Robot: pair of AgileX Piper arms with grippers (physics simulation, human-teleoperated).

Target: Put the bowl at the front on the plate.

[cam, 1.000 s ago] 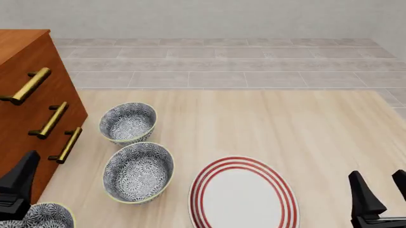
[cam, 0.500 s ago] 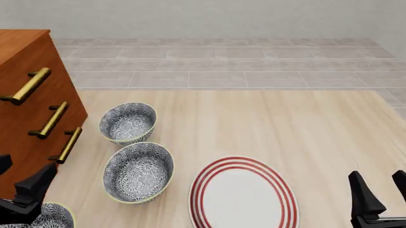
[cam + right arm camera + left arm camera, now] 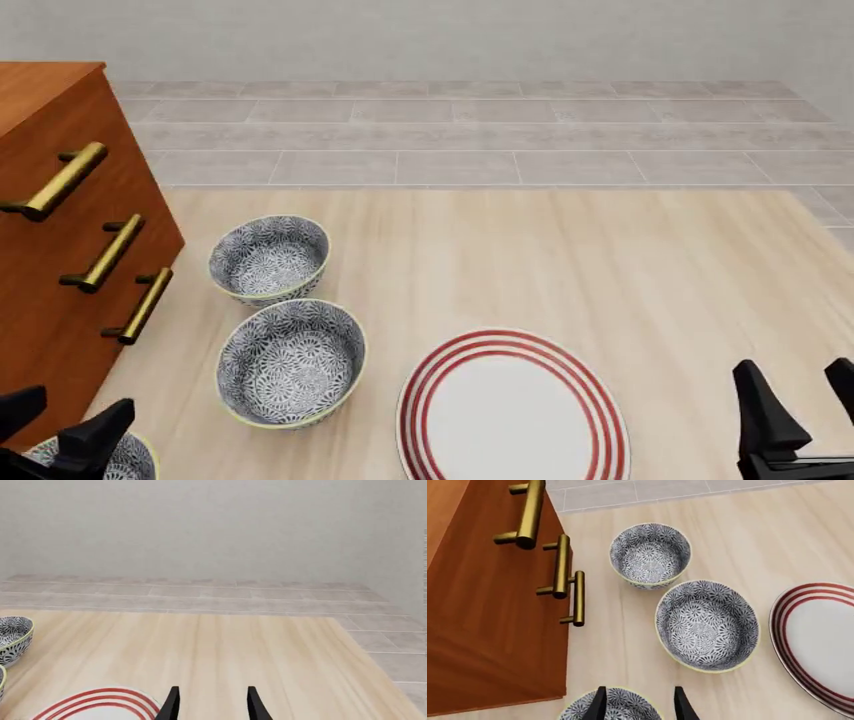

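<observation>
The bowl at the front [image 3: 130,462] is cut off by the bottom-left corner of the front view; it has a blue-and-white pattern and a yellow-green rim. My left gripper [image 3: 64,425] hovers open right over it, and in the left wrist view the bowl [image 3: 627,707] shows between and below the two fingers of that gripper [image 3: 639,705]. I cannot tell whether they touch. The white plate [image 3: 514,412] with red rings lies to the right, near the front edge. My right gripper [image 3: 798,400] stands open at the front right, holding nothing; the plate [image 3: 100,705] is to the left of it [image 3: 212,705].
Two look-alike bowls stand behind the front one: a middle bowl [image 3: 291,362] close to the plate and a far bowl [image 3: 268,258]. A wooden drawer cabinet [image 3: 67,250] with brass handles [image 3: 138,305] stands along the left, close to my left gripper.
My left gripper has moved toward the front and down, over the front bowl. The right gripper, the bowls and the plate have not moved.
</observation>
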